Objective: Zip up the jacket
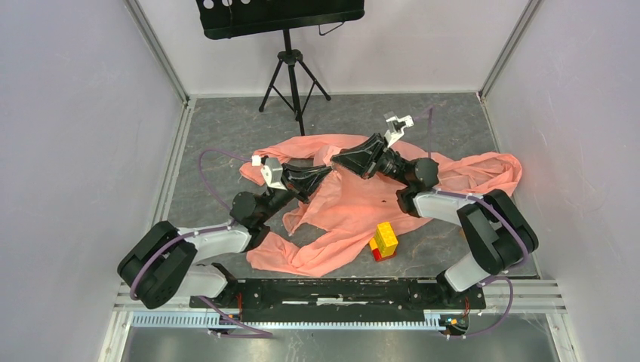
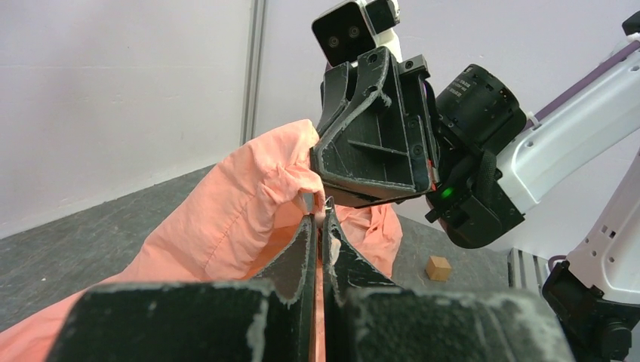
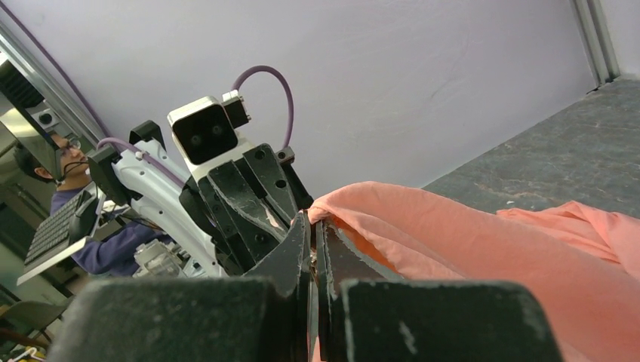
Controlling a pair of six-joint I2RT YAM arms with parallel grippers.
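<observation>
The salmon-pink jacket lies crumpled on the grey floor mat in the middle of the top view. My two grippers meet tip to tip over its middle. My left gripper is shut on a pinched edge of the jacket, with a small metal piece showing at its tips. My right gripper is shut on a raised fold of the jacket; its tips sit just behind the left gripper's tips. The zipper line is hidden by the fingers and folds.
A yellow-and-red block stack stands on the jacket's near right edge. A small wooden cube lies on the mat. A black tripod stands at the back. White walls close in left and right.
</observation>
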